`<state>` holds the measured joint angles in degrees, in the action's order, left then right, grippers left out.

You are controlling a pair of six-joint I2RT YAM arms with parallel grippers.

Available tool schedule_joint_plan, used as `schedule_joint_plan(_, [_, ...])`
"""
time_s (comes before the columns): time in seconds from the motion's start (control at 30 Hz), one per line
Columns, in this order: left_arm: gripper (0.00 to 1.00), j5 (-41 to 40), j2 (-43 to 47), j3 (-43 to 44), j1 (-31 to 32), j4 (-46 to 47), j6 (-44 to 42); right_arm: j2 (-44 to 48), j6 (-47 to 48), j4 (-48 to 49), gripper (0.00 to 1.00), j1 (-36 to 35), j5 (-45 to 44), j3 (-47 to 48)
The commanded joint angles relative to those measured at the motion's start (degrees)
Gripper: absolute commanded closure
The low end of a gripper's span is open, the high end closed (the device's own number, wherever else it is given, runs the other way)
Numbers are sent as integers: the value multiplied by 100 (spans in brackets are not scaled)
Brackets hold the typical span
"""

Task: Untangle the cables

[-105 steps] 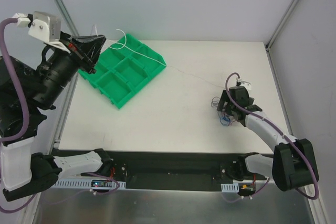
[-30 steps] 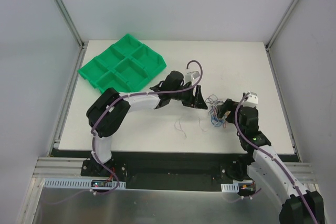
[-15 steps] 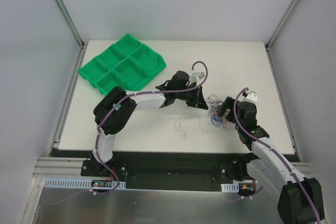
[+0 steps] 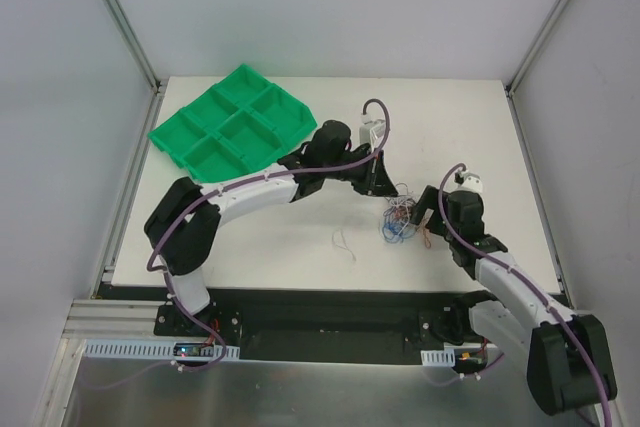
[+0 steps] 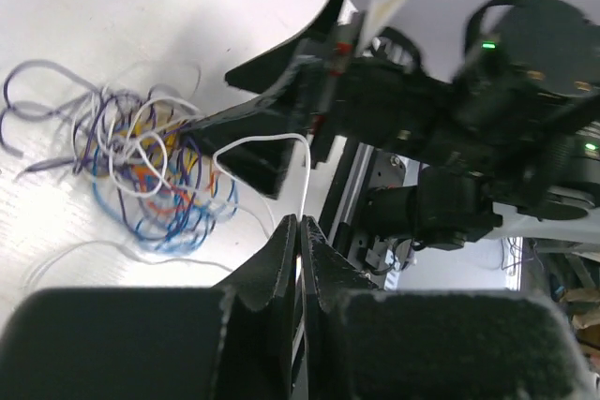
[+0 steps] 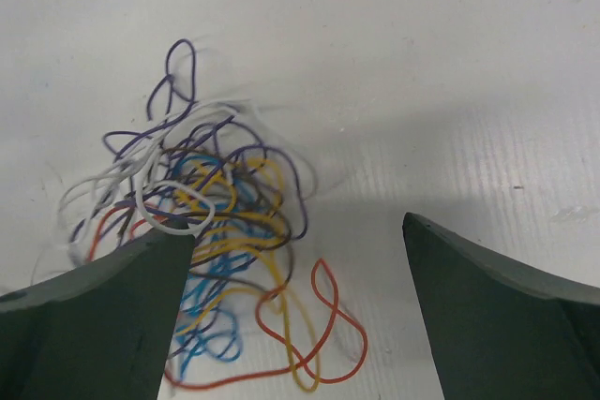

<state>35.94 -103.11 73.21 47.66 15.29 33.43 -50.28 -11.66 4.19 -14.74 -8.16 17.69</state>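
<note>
From above, the cables (image 4: 398, 221) lie as a small tangle on the desk (image 4: 250, 237), between the 2 arms and well apart from the green tray (image 4: 235, 127). The left hand (image 4: 384, 194) stands just over the far side of the tangle, and the right hand (image 4: 424, 213) is just beside it on the right. 1 loose pale strand (image 4: 343, 244) lies alone on the desk, left of the tangle.

In the left wrist view, the left hand is clenched — its fingers (image 5: 270, 269) pinch 1 white strand (image 5: 262, 140), which arches back into the coloured tangle.

In the right wrist view, the right hand is released, its fingers (image 6: 94, 316) spread wide on both sides of the near part of the tangle. It holds nothing, and I cannot tell whether 1 tip touches a white loop.

I judge the step in hand to be pulling out 1 strand. The next move calls for a slow pull away from the tangle while the right hand pins the rest — otherwise the whole bundle may follow
</note>
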Motion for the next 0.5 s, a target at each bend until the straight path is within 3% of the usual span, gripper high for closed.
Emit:
schedule_joint_plan(0.0, [100, 255, 572, 132, 68, -122, -275, -560, -135, 214, 3, 33, 297, 392])
schedule_joint_plan(0.23, [100, 150, 1336, 71, 86, -588, -688, -1440, -231, -136, 1, 33, 79, 788])
schedule_joint_plan(0.47, [100, -499, 2390, 176, 86, -1308, -1189, -1362, -521, -954, 2, 94, -1573, 955])
